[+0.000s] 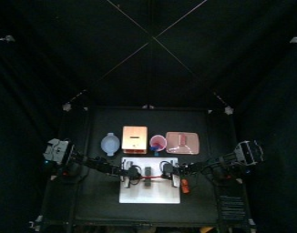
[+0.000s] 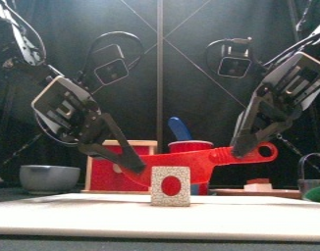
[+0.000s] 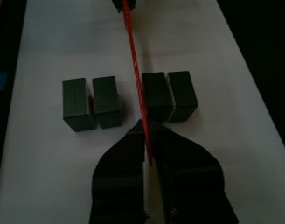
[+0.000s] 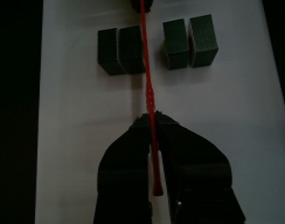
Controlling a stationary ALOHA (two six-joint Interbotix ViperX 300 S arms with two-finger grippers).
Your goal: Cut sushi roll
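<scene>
From where I stand, the left gripper [image 2: 121, 162] hangs low over the white cutting board [image 2: 71, 214], its jaws clenched on one end of the red knife [image 2: 189, 155], and the left wrist view shows the thin red edge running straight out from between those jaws. Moving across, the knife spans the middle of the table like a bar held at both ends, and below it the sushi roll [image 2: 171, 185] sits on the board, end-on to the front so that its red filling faces me. On the far side the right gripper [image 2: 244, 147] comes down at a slant, jaws closed tight on the knife's red handle. The roll is already parted: I count four dark pieces [image 3: 124, 101] in a row, two to one side of the blade and two to the other, with the blade lying along the wider gap between the pairs. My guess is that the cutting is well along, the middle cut made. The next move would call for both arms to lift together, shift sideways as one and press down evenly, or the pieces will topple. Behind the board I count one grey bowl [image 2: 49, 177], one red box [image 2: 100, 167] and one red cup [image 2: 189, 147].
</scene>
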